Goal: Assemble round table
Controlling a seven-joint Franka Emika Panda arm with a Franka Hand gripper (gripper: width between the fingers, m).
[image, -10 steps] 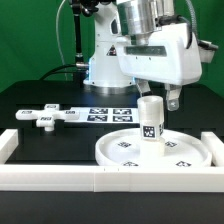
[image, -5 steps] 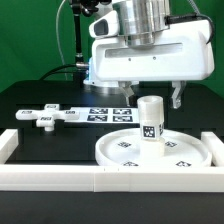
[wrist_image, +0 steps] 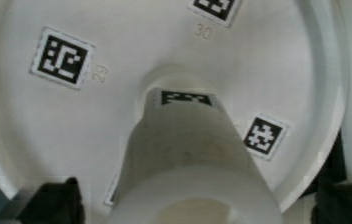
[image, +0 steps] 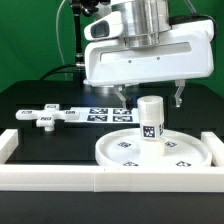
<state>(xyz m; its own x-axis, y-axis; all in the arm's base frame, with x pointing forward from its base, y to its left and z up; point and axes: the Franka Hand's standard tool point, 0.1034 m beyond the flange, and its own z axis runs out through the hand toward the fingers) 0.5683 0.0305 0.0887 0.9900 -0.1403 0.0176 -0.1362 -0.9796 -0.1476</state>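
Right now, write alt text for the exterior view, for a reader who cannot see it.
A short white leg stands upright on the round disc, with the gripper open just above it, a finger on each side. The cross-shaped base piece lies apart on the black table, toward the exterior view's left, behind a white border rail.
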